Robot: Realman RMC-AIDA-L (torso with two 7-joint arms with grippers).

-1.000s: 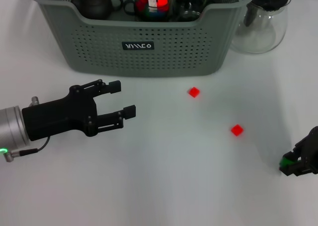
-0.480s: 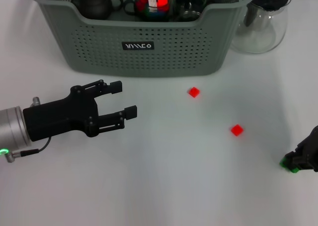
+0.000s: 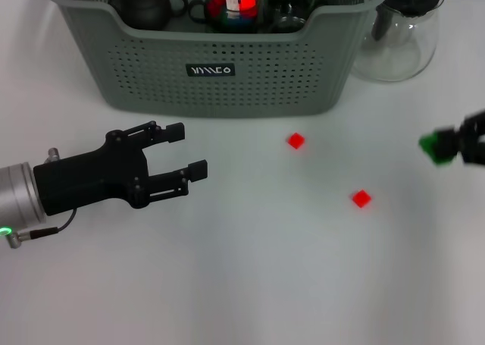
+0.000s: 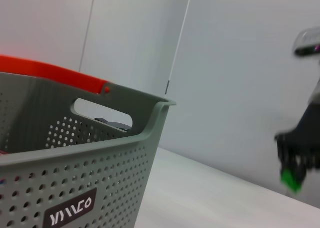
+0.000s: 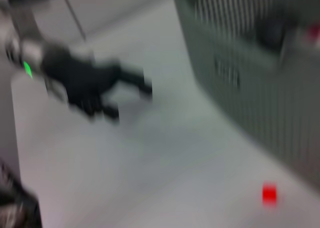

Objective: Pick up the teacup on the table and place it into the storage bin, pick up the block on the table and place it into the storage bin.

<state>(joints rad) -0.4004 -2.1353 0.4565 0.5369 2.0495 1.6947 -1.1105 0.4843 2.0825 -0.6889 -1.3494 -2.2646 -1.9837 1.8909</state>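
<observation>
Right hand point(image 3: 455, 144): at 3 o'clock, pinching a green block point(image 3: 433, 145) above the bench point(image 3: 250, 277).
Left hand point(image 3: 186, 152): at 9 o'clock, fingers spread, holding nothing.
Storage bin point(image 3: 220, 64): sitting at 12 o'clock, dark teapot point(image 3: 145, 6) lying inside.

The head camera looks forward and down on the table point(image 3: 250, 284), framing the storage bin point(image 3: 220, 72) at its far edge. The left wrist camera sits low and close beside the bin's labelled wall, facing across the table. The right wrist camera looks down from farther off, sharing that wall and the left gripper point(image 5: 127, 95).
</observation>
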